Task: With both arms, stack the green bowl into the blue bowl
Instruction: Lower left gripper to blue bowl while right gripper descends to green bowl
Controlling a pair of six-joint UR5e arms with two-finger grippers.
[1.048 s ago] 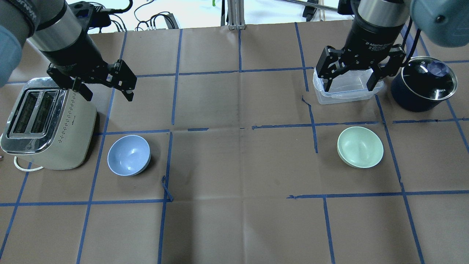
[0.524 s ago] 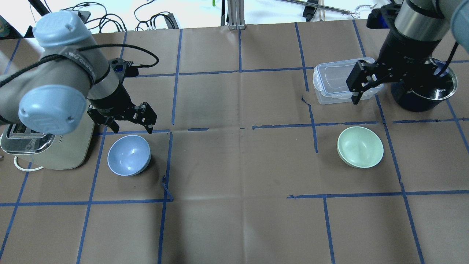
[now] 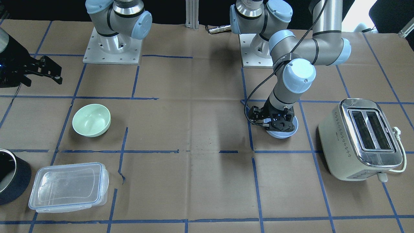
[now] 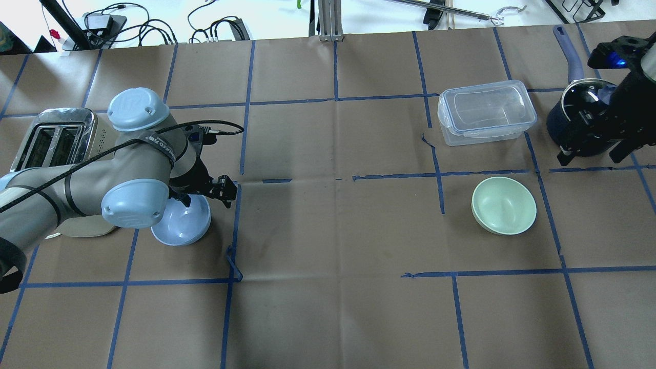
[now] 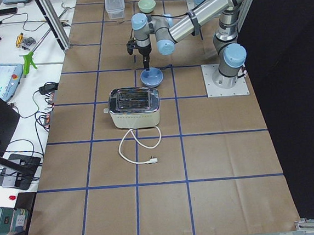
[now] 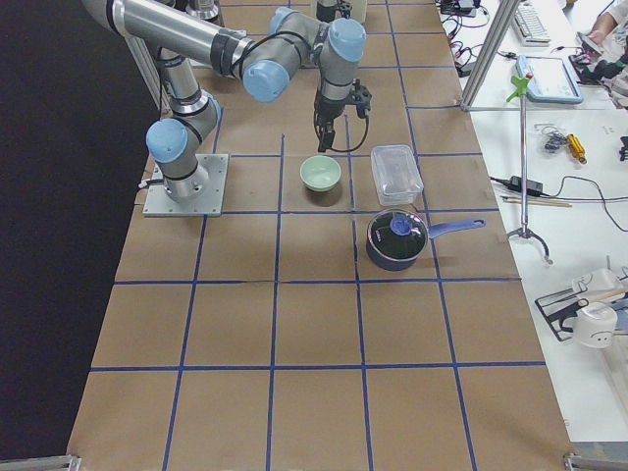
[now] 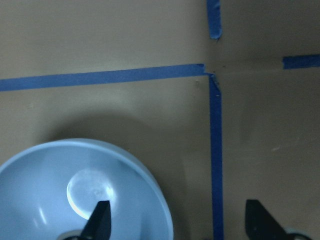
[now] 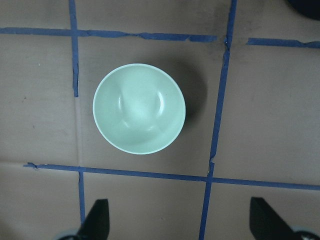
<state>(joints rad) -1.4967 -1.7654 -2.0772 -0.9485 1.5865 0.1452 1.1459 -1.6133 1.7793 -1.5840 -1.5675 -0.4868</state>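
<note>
The blue bowl [image 4: 179, 231] stands upright left of centre, next to the toaster. My left gripper [image 4: 207, 195] is open and low over it. In the left wrist view one fingertip [image 7: 100, 222] is inside the blue bowl [image 7: 50, 190] and the other is outside its rim. The green bowl [image 4: 504, 205] stands upright and alone on the right. My right gripper [image 4: 592, 154] is open and empty, high up near the green bowl. The right wrist view looks straight down on the green bowl [image 8: 139, 108].
A cream toaster [image 4: 51, 138] stands left of the blue bowl, partly under my left arm. A clear lidded plastic container [image 4: 487, 113] and a navy pot [image 4: 569, 120] stand beyond the green bowl. Blue tape lines grid the brown table.
My left gripper has come straight down onto the blue bowl's rim. My right gripper has swung right and a little down, still high up.
</note>
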